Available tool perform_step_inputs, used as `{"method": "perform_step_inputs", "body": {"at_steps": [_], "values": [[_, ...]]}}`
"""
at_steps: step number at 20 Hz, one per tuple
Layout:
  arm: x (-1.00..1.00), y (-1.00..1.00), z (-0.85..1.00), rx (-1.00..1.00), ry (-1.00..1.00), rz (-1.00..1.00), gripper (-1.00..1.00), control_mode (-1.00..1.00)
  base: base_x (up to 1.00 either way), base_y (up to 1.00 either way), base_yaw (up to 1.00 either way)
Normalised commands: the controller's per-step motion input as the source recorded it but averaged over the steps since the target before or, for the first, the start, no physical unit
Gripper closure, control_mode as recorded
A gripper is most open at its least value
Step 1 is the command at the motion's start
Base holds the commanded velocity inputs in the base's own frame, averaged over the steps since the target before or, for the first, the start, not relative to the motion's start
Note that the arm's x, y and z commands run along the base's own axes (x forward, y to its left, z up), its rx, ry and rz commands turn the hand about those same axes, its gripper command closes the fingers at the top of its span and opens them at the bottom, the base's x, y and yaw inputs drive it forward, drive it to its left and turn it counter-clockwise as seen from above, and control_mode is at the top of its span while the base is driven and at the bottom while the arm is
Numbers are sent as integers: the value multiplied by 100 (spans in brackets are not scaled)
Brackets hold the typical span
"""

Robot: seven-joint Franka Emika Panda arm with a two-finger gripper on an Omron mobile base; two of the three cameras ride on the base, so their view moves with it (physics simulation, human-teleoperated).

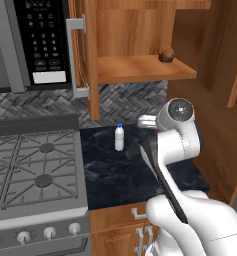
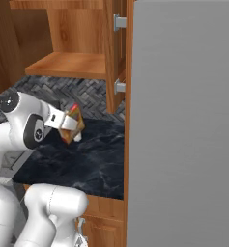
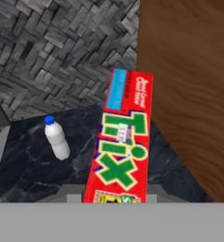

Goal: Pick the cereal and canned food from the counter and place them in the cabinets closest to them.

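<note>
While clamped on the tall slim red cereal box (image 3: 120, 146), gripper (image 2: 70, 126) holds it above the black marbled counter (image 1: 115, 172) | step: carrying cereal | next: raise to wooden cabinet shelf (image 1: 140, 67).

You see the cereal (image 3: 120, 142) box in red, with green letters edged yellow and a blue patch near its top. The bottle (image 3: 56, 139) is white with a blue cap. The counter (image 1: 115, 172) is black with pale marbling, the backsplash (image 3: 52, 52) grey herringbone, the cabinets (image 1: 135, 35) warm brown wood.
</note>
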Motion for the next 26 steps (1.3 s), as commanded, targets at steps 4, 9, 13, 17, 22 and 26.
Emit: {"method": "perform_step_inputs", "body": {"at_steps": [4, 9, 13, 17, 22, 26], "values": [[-21, -1, 64, 0, -1, 2, 100, -100, 0, 0, 0], [-18, 0, 62, 0, -2, 4, 100, -100, 0, 0, 0], [-21, -3, 53, 0, -8, 11, 100, -100, 0, 0, 0], [-20, -2, 50, 0, -8, 12, 100, -100, 0, 0, 0], [-18, -2, 49, 0, -7, 7, 100, -100, 0, 0, 0], [-15, 0, 57, 0, -8, 3, 100, -100, 0, 0, 0]]}}
